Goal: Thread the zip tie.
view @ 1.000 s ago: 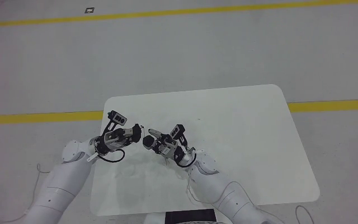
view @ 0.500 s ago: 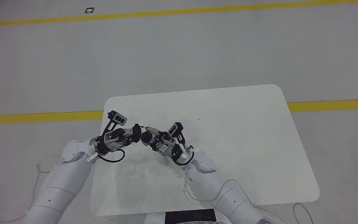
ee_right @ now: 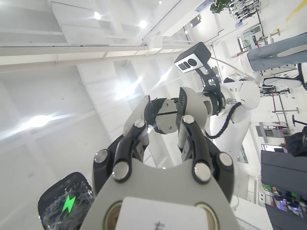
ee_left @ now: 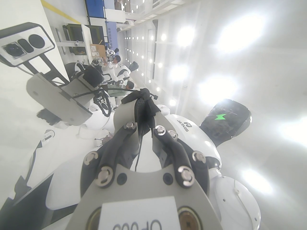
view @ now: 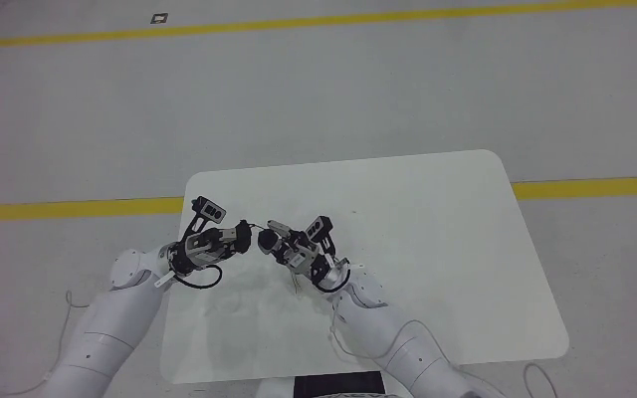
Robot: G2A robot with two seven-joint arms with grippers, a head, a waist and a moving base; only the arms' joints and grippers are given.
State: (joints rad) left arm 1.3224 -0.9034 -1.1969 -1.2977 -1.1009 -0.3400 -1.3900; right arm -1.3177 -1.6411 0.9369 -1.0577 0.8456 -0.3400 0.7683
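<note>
A thin black zip tie (ee_left: pixel 138 144) is pinched in my left gripper (ee_left: pixel 143 98), which is shut on it; the strap runs back between the fingers and a short end pokes out past the tips. In the top view the left gripper (view: pixel 244 236) hovers over the table's left part, with the zip tie (view: pixel 261 227) sticking out toward my right gripper (view: pixel 272 240) just beside it. The right gripper (ee_right: pixel 162 107) is partly open, its fingers a little apart. It faces the left gripper's tips, where the zip tie (ee_right: pixel 165 114) shows as a dark line.
The white table (view: pixel 428 219) lies bare to the right and behind the arms. Both grippers hang close together above its front left area, near the left edge.
The right gripper closed in on the left one half a second ago, then drew back slightly to the right. The left arm has kept still with the zip tie.
</note>
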